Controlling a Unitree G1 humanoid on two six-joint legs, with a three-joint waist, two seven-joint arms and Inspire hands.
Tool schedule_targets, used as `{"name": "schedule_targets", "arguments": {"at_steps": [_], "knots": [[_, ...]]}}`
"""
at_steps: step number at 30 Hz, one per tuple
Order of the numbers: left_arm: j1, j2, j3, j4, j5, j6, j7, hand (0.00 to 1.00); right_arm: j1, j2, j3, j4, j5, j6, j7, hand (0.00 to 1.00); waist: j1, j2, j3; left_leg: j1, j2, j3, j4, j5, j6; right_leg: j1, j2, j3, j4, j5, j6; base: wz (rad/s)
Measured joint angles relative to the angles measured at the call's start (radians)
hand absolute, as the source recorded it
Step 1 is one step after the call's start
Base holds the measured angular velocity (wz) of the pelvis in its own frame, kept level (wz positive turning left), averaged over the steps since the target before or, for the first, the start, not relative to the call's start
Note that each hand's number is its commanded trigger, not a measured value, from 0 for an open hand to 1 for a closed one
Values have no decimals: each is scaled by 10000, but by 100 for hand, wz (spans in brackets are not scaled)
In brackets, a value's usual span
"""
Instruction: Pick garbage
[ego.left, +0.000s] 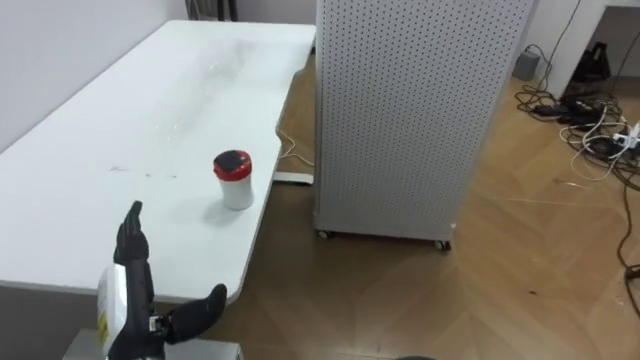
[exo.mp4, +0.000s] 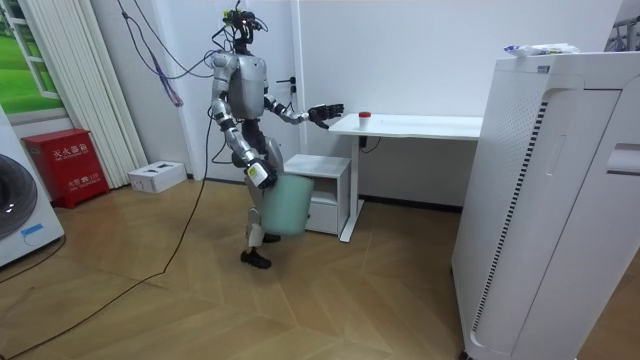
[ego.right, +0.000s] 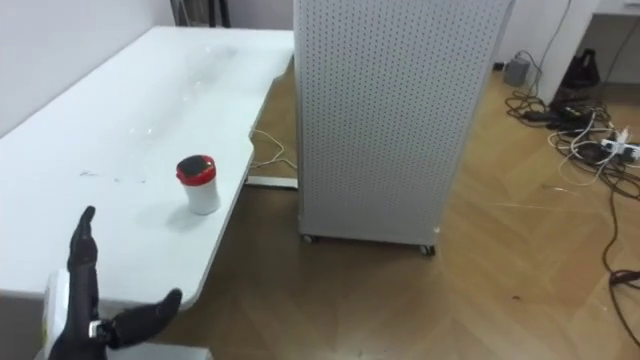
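Stance: the robot stands at the near end of the surface (ego.left: 120, 130), facing along it.
Left robot hand (ego.left: 133, 262): raised over the surface's near corner, open and empty, with straight fingers pointing up and the thumb spread to the right. This looks like a pre-shape for closing round something upright.
Right robot hand (exo.mp4: 260, 176): low at the hip, by a pale green bin (exo.mp4: 288, 205). It grips the bin.
Bin: carried beside the leg, probably so the garbage can be dropped straight in once picked.
Cup (ego.left: 234, 180): small and white with a red lid. It stands upright on the surface close to its right edge, and I take it for the garbage.
Cup to hand: the cup is ahead of the left robot hand and to its right, well apart from it, with bare surface between them.
Next move: likely a reach forward and rightward. The edge is near, so a nudge could tip the cup off.
Cabinet (ego.left: 410, 110): white, perforated, on the floor beyond the surface's right edge.
Cables (ego.left: 585, 120): tangled on the floor, far right.
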Motion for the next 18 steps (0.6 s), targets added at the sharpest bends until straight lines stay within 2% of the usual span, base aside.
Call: {"name": "schedule_targets", "arguments": {"at_steps": [1,3,4,5,6,7,8,10,12,13,14,15,16,17,18], "knots": [[0,0,0,2,1,-12,-3,0,-12,-16,0,15,-3,-1,37,100,-10,3,9,32,-10,-27,-23,2,5,-89,-17,-4,74,13,12,-21],[4,19,32,6,-20,-27,10,0,-164,-80,2,180,50,11,122,100,72,179,101,79,-38,-598,-68,-42,72,-589,-88,-134,75,88,164,-45],[4,32,99,6,-25,-30,24,0,-258,-73,1,190,49,39,116,100,100,222,117,66,-36,-683,-85,-48,60,-795,-123,-139,-172,222,180,-44],[4,34,247,7,-30,-33,38,0,-320,-52,-2,153,48,37,83,100,24,331,143,26,-33,-967,-78,-71,16,-1037,-268,-145,-777,876,157,0],[13,53,281,9,-21,-33,40,0,-273,-25,0,155,41,37,74,100,-118,312,111,63,-64,-1102,-61,-123,-75,-1069,-518,-164,-1151,1900,281,20],[33,26,271,29,-22,-33,38,0,-242,-23,0,187,39,43,73,100,-134,323,108,139,-21,-1150,-71,-158,-134,-1025,-558,-188,-1131,1939,296,28],[134,-26,227,33,-18,-35,40,0,-189,-27,15,226,-45,45,90,100,-138,398,1,213,136,-1216,-129,-228,-288,-915,-432,-431,-1048,1824,179,17],[98,-36,216,32,-10,-41,22,0,-319,-33,18,224,-44,41,193,100,-156,397,1,214,292,-1339,-117,-262,-462,-883,-304,-728,-868,1586,33,17],[132,-22,240,74,-43,-39,-7,0,-374,-68,59,223,-37,34,294,100,-33,296,-3,475,523,-1355,-101,-366,-716,-756,-109,-764,-558,1178,-131,2],[159,-10,256,73,-96,-39,-7,0,-372,-93,126,208,-34,35,325,100,-27,257,3,562,589,-1374,-88,-391,-770,-689,-97,-837,-442,1023,-171,8],[249,3,296,76,-166,-38,-14,0,-371,-121,203,193,-42,35,446,100,-46,187,-15,716,692,-1403,-78,-450,-880,-597,-64,-967,-285,737,-233,12],[323,-6,307,70,-280,-34,-39,0,-371,-116,206,191,-41,35,546,100,-29,156,-22,829,867,-1427,90,-544,-1049,-508,90,-979,-142,481,-296,11],[371,-6,325,64,-295,-34,-57,0,-364,-109,218,192,-41,36,588,100,-24,133,-46,849,973,-1424,256,-577,-1112,-478,175,-986,-74,348,-342,4],[455,3,389,27,-302,-32,-95,0,-362,-109,266,163,-91,36,600,100,-5,113,-61,743,1181,-1399,807,-587,-1144,-382,389,-981,-24,159,-433,-4],[578,51,410,19,-371,-25,-94,0,-361,-122,302,90,-193,32,625,100,25,118,-59,516,1462,-1422,1697,-484,-1298,-284,594,-997,55,-27,-564,-12]]}}
